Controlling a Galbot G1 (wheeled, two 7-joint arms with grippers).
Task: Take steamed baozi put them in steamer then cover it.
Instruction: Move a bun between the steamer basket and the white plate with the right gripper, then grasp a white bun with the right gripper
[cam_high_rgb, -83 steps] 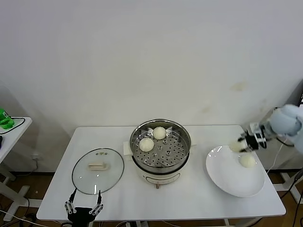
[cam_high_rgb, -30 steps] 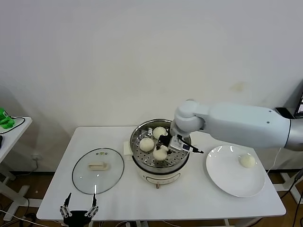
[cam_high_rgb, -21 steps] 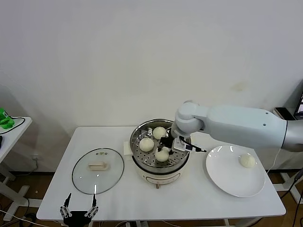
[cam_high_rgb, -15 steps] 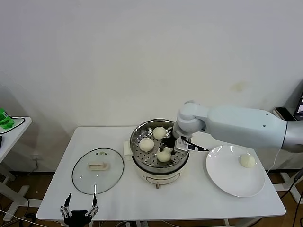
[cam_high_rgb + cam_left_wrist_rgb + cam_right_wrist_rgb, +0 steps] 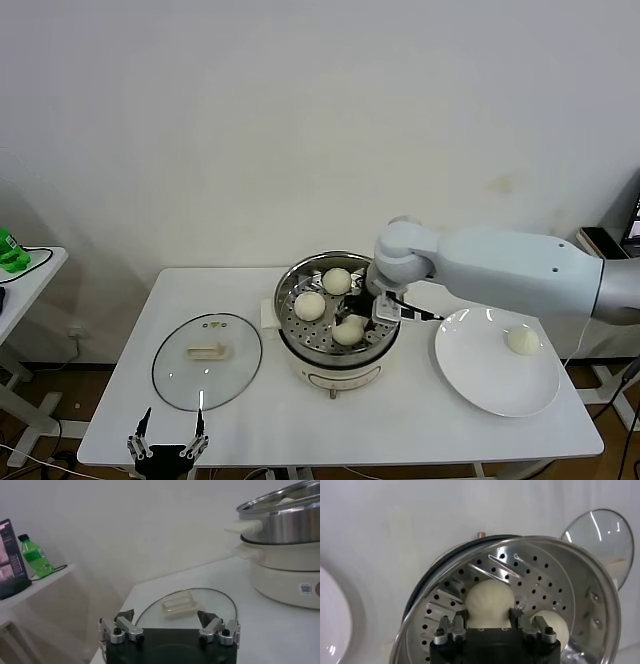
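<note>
Steamer (image 5: 338,312) at mid-frame in the head view, on the white table (image 5: 400,425), back rim near the wall. Bare table at lower centre, between the cover (image 5: 207,346) at left and the plate (image 5: 497,362) at right; only the plate lies well clear of the steamer.

Three baozi on the perforated tray: one at the back (image 5: 337,281), one at the left (image 5: 309,305), one at the front (image 5: 349,331). A fourth (image 5: 523,341) alone on the plate, right of centre.

Right gripper (image 5: 372,312) down inside the steamer's right half, just right of the front baozi. In the right wrist view the gripper (image 5: 488,618) with fingers parted, straddling that bun (image 5: 489,598); tips close to its sides, contact not clear. Second bun (image 5: 551,624) just beside, near the rim.

Left gripper (image 5: 167,438) at the bottom left edge, off the table's front edge, wide open, holding nothing; in the left wrist view (image 5: 167,628) facing the cover (image 5: 186,604) lying flat.
</note>
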